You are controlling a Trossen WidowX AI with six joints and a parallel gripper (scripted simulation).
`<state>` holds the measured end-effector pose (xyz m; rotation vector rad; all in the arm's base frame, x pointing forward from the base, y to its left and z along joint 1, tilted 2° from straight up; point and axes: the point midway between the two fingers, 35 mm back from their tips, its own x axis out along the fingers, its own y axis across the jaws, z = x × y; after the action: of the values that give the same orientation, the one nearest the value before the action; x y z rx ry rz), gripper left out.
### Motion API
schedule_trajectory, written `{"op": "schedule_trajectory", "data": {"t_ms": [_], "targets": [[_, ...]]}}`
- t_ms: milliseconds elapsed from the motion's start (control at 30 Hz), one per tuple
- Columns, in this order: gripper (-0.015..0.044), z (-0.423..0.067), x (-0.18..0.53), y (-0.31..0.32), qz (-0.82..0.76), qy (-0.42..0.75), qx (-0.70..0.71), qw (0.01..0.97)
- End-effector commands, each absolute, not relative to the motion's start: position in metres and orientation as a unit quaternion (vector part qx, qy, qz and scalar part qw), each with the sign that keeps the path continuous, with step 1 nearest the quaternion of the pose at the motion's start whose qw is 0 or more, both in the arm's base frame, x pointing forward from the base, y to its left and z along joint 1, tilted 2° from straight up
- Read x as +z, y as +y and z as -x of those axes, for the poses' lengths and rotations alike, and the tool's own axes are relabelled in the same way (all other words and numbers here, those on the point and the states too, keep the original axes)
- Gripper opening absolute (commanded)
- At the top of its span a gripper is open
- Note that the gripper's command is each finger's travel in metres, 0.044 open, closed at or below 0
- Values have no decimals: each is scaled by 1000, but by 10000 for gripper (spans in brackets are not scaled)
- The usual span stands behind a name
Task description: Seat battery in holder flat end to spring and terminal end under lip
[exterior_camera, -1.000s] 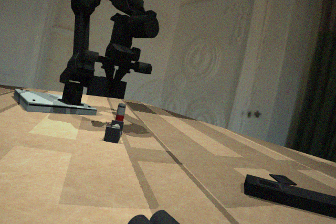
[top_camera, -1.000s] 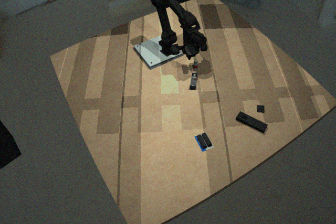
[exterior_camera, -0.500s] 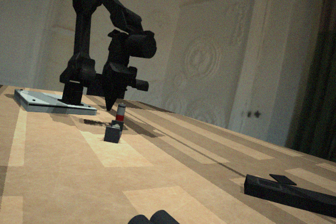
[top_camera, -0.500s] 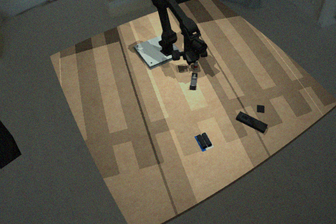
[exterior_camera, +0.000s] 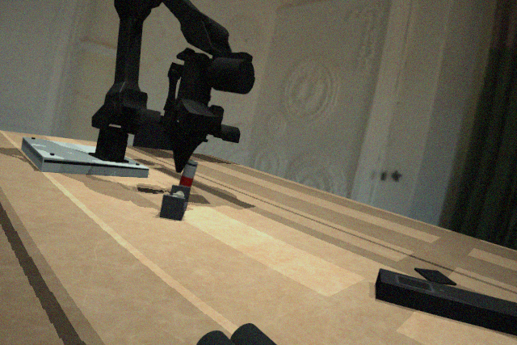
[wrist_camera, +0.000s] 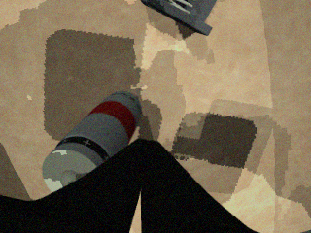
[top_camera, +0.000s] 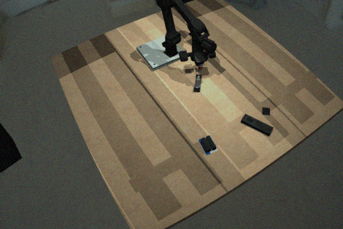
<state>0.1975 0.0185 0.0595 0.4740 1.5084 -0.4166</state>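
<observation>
The battery (top_camera: 200,68) (exterior_camera: 187,173) (wrist_camera: 97,139), grey with a red band, stands on end on the table just behind the holder. My gripper (top_camera: 200,64) (exterior_camera: 180,167) (wrist_camera: 146,150) points down with its fingers shut together and nothing between them. Its tips sit right beside the battery's upper end, not around it. I cannot tell whether they touch it.
The arm's light base plate (top_camera: 150,54) (exterior_camera: 79,159) is behind. A black remote (top_camera: 256,124) (exterior_camera: 442,299) and a small black square (top_camera: 266,110) (exterior_camera: 434,276) lie far right. Two dark cells on a blue card (top_camera: 208,143) lie near the front.
</observation>
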Motion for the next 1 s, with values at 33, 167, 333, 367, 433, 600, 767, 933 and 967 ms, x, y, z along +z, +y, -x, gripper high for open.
{"op": "schedule_trajectory", "data": {"t_ms": [33,167,333,367,433,600,767,933,967], "targets": [[0,-203,61,24,-214,671,-187,685],[0,-207,61,30,-214,671,-186,685],[0,-211,61,37,-214,671,-186,685],[0,-211,61,38,-215,671,-186,685],[0,-213,61,41,-215,671,-186,685],[0,-216,61,49,-215,671,-186,685],[0,-218,61,52,-215,671,-185,685],[0,-218,83,51,-213,672,-185,684],[0,-218,90,51,-213,672,-185,685]]}}
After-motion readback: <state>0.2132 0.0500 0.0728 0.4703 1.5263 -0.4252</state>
